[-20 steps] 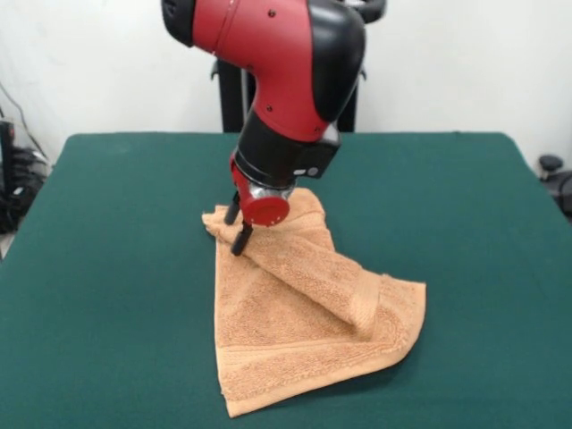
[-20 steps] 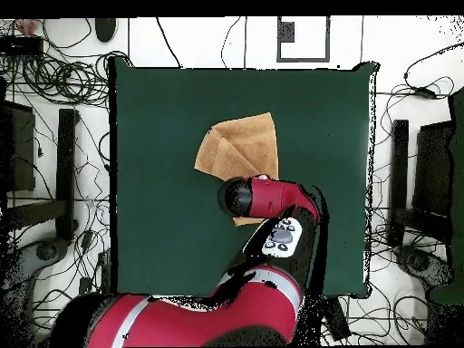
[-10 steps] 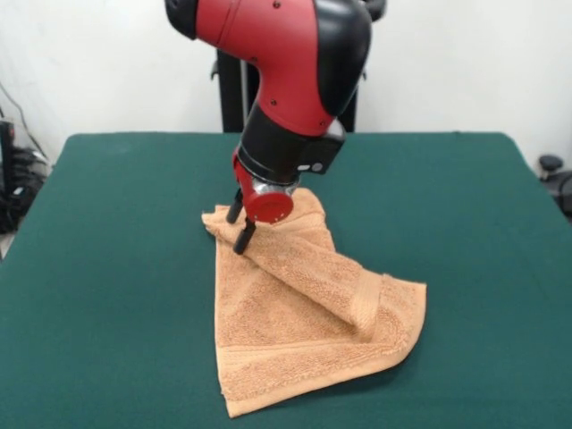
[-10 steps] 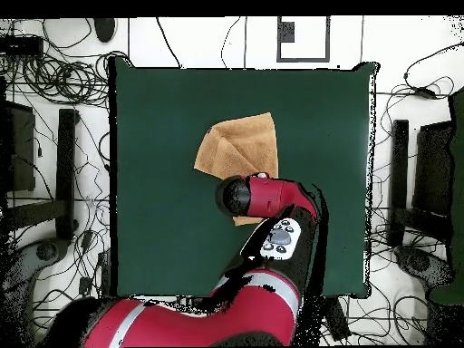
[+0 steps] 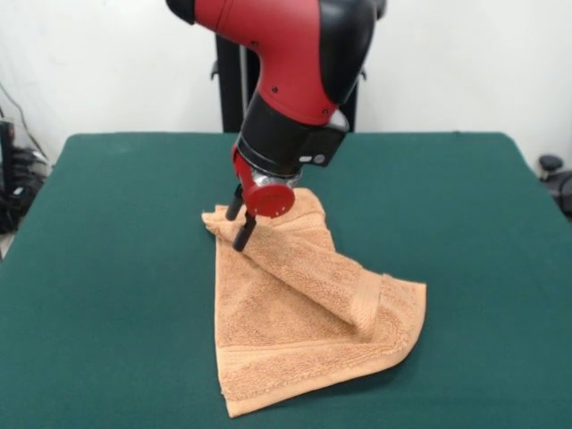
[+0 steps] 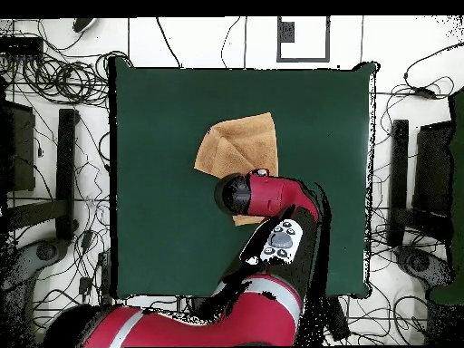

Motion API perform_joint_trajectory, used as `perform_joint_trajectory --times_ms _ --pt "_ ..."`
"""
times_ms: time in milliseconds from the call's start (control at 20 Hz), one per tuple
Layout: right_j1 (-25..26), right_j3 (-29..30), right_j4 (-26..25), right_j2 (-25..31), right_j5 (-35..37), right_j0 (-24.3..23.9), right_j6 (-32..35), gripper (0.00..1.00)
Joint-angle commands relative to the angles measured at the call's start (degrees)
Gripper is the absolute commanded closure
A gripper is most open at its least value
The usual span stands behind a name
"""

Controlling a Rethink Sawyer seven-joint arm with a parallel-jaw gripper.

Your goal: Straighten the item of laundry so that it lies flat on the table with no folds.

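Observation:
The item of laundry [image 5: 295, 331], a light orange-tan terry towel, lies on the green table [image 5: 107, 268] with a flap doubled diagonally across it and a raised ridge at its right side. A woven band runs along its near edge. My gripper [image 5: 236, 232] hangs at the towel's far left corner, open, its two black fingers [image 5: 242, 234] apart and right at the cloth. From overhead, the towel [image 6: 243, 143] lies mid-table and the red arm [image 6: 272, 195] covers its lower part and hides the gripper.
The table's edges [image 6: 111, 181] are well away from the towel on every side. Cables [image 6: 54, 82] and dark stands [image 6: 67, 163] surround the table on the floor. A black post [image 5: 231, 89] rises behind the table.
The arm's wrist has risen slightly and shifted a little; the fingers stay at the towel's far corner. The towel's shape has not changed.

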Motion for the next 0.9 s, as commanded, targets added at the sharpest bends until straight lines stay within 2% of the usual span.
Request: perform_joint_trajectory --times_ms 50,700,900 --pt "2.6 2.2 3.4 7.2 -1.8 1.1 5.0 0.00" --pt "3.3 3.6 2.6 7.8 -1.3 -0.5 3.4 0.00" --pt "2.8 4.0 3.2 7.1 0.4 0.7 4.7 0.00"
